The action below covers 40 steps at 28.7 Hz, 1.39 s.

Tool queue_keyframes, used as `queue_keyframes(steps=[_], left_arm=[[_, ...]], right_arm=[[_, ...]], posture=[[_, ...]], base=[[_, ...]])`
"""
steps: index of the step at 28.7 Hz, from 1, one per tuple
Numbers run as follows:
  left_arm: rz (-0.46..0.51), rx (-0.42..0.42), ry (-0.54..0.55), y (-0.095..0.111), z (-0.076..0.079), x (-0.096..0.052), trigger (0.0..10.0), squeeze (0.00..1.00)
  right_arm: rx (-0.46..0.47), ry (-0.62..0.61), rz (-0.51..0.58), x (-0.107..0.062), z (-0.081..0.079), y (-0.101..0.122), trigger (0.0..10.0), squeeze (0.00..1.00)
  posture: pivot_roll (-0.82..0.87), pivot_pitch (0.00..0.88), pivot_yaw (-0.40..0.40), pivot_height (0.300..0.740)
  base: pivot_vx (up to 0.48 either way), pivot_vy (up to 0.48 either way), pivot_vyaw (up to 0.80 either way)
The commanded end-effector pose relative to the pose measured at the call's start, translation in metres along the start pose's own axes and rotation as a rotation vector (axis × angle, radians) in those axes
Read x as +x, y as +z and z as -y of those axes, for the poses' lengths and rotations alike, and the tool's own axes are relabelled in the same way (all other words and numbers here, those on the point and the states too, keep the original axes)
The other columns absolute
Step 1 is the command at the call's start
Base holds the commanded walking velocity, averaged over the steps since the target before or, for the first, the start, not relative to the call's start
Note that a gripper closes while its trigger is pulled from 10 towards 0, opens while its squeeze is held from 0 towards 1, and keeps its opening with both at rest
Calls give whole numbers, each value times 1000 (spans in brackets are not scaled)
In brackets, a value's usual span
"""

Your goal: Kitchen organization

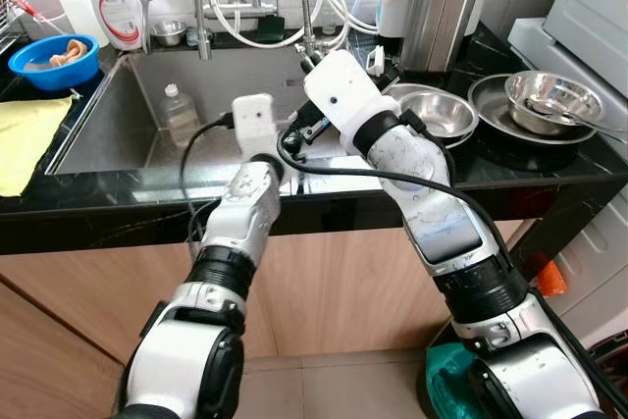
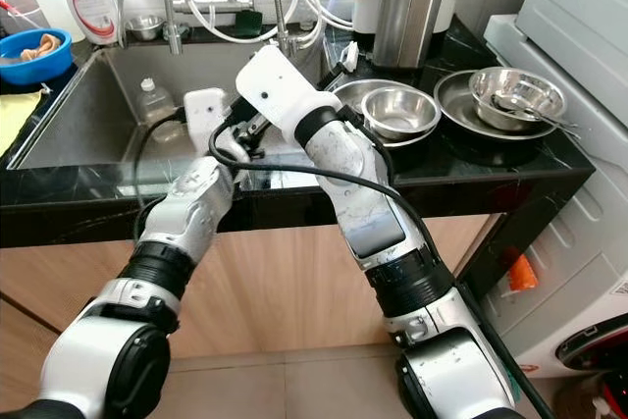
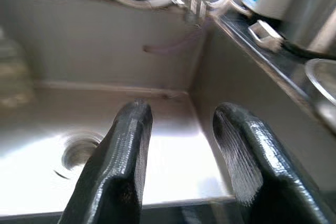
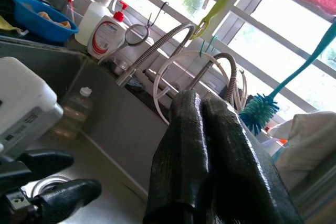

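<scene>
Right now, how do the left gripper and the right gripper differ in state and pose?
The left gripper has its fingers spread with a clear gap; the right gripper has its fingers pressed together, holding nothing. The left points forward toward the sink's back wall; the right points toward the faucet hoses. Both hang over the sink.

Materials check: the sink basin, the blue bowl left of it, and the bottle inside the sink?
Rectangular sink basin: looks like brushed stainless steel, grey with soft reflections. Round blue bowl: probably plastic, opaque, uniform colour, dull sheen. Small clear bottle standing in the sink: likely transparent plastic, see-through body with a white cap.
</scene>
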<state>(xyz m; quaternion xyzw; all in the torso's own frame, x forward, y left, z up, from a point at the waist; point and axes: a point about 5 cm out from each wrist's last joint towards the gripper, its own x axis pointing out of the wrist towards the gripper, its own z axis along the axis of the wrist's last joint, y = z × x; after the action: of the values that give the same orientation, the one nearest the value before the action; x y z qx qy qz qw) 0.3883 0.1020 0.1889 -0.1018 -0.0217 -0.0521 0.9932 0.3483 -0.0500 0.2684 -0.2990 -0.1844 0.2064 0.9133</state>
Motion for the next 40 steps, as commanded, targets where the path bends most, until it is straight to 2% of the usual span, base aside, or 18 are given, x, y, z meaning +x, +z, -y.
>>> queue_keyframes(steps=[1, 8, 10, 13, 14, 15, 16, 19, 22, 26, 29, 31, 33, 34, 36, 37, 38, 40], left_arm=[[78, 63, 88, 7, -26, -6, 10000, 0], [231, 74, 279, 25, -74, -23, 10000, 0], [297, 87, 378, 32, -98, -36, 10000, 0], [350, 252, 519, 39, -136, -62, 10000, 0], [347, 333, 582, 39, -151, -74, 10000, 0], [342, 357, 603, 39, -156, -78, 10000, 0], [315, 423, 699, 36, -176, -94, 10000, 0], [291, 480, 793, 33, -192, -109, 10000, 0], [104, 631, 1022, 9, -232, -147, 10000, 0], [8, 685, 1087, -7, -242, -160, 10000, 0], [-122, 741, 1097, -35, -247, -174, 10000, 0], [-186, 677, 1118, -52, -248, -183, 10000, 0], [-264, 736, 1101, -67, -248, -189, 10000, 0], [-336, 779, 1072, -79, -247, -192, 10000, 0], [-436, 761, 1021, -95, -245, -194, 10000, 0], [-477, 717, 994, -107, -242, -196, 10000, 0], [-477, 717, 994, -107, -242, -196, 10000, 0], [-583, 745, 833, -129, -229, -193, 10000, 0]], right_arm=[[39, -11, 12, -4, 0, 0, 10000, 0], [225, -1, -5, -6, -2, -9, 10000, 0], [283, 15, -12, -8, -2, -13, 10000, 0], [325, 27, -22, -10, -3, -19, 10000, 0], [333, 31, -24, -11, -4, -20, 10000, 0], [334, 32, -26, -11, -4, -20, 10000, 0], [335, 45, -26, -12, -7, -21, 10000, 0], [341, 53, -26, -11, -9, -22, 10000, 0], [369, 66, -21, -10, -12, -22, 10000, 0], [382, 67, -22, -10, -12, -22, 10000, 0], [429, 77, -23, -10, -14, -24, 10000, 0], [462, 84, -19, -9, -16, -24, 10000, 0], [489, 84, -27, -10, -17, -28, 10000, 0], [510, 78, -41, -10, -16, -33, 10000, 0], [554, 73, -64, -10, -16, -39, 10000, 0], [559, 75, -84, -9, -15, -44, 10000, 0], [559, 75, -84, -9, -15, -44, 10000, 0], [564, 62, -137, -8, -14, -57, 10000, 0]], posture=[[-174, 0, 41, 740], [-179, 0, 39, 740], [-177, 0, 39, 740], [-175, 0, 41, 740], [-173, 0, 41, 740], [-173, 0, 41, 740], [-163, 0, 40, 740], [-155, 0, 38, 740], [-146, 0, 35, 740], [-145, 0, 34, 740], [-142, 0, 32, 740], [-147, 0, 34, 740], [-147, 0, 34, 740], [-144, 0, 34, 740], [-145, 0, 33, 740], [-142, 0, 33, 740], [-142, 0, 33, 740], [-142, 0, 30, 740]], base=[[0, 0, 0], [0, 0, 0], [0, 0, 0], [0, 0, 0], [0, 0, 0], [0, 0, 0], [0, 0, 0], [0, 0, 0], [0, 0, 0], [0, 0, 0], [0, 0, 0], [0, 0, 0], [0, 0, 0], [0, 0, 0], [0, 0, 0], [0, 0, 0], [0, 0, 0], [0, 0, 0]])
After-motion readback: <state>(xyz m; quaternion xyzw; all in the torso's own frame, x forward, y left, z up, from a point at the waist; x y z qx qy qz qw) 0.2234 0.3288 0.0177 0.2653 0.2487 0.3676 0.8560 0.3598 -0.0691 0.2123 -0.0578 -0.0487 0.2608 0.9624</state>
